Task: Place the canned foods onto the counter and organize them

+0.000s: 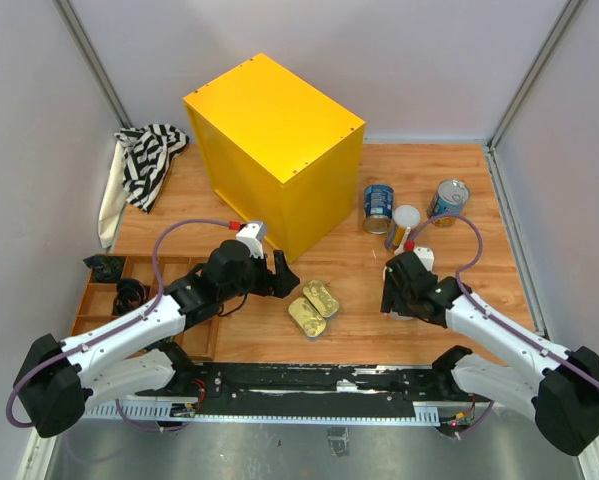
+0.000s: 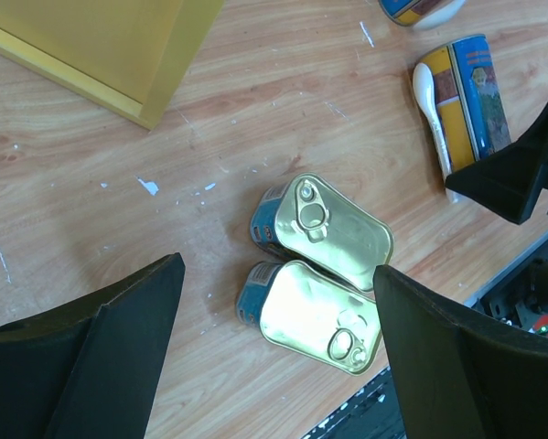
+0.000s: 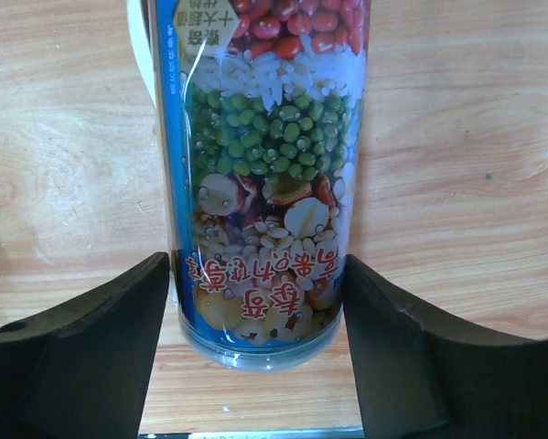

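Note:
The yellow counter [image 1: 274, 120] stands at the back with a bare top; its corner [image 2: 100, 46] shows in the left wrist view. Two flat gold tins [image 1: 322, 297] [image 1: 307, 317] lie side by side on the wooden table. My left gripper [image 1: 279, 275] hovers open just left of them; they [image 2: 333, 224] [image 2: 315, 315] sit between and beyond its fingers [image 2: 118, 347]. A tall slim white-lidded can [image 1: 394, 236] [image 3: 264, 183] lies on the table, and my right gripper [image 3: 255, 265] [image 1: 399, 270] is closing on its lower end. Two blue-labelled cans [image 1: 378, 207] [image 1: 448, 200] are behind.
A striped cloth [image 1: 149, 155] lies at the back left. A wooden compartment tray [image 1: 101, 305] with small black objects sits under the left arm. Grey walls close in both sides, and a black rail [image 1: 309, 380] runs along the near edge.

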You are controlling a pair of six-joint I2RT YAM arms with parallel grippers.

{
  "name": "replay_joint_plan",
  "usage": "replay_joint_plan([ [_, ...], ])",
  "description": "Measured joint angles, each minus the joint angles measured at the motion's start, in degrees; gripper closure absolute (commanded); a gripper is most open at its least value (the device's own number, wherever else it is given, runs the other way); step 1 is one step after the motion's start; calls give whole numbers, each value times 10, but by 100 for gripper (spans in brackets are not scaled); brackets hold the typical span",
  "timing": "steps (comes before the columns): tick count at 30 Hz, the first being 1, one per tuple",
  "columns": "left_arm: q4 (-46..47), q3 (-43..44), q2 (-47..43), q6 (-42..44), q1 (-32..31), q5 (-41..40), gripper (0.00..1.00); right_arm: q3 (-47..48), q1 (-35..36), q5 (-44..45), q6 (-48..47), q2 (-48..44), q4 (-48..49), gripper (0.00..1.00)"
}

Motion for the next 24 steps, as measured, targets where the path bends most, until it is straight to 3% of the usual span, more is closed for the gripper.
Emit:
replay_joint_plan([
  [3,2,0,0,2,0,2,11,0,5,7,1,-4,-1,55],
  [5,2,0,0,2,0,2,11,-2,12,6,1,-10,-2,59],
  [11,11,-2,0,1,0,2,11,11,55,14,-7,-43,-65,62],
  [24,54,-10,8,-23,0,4,13,184,124,-4,-54,-8,-226,63],
])
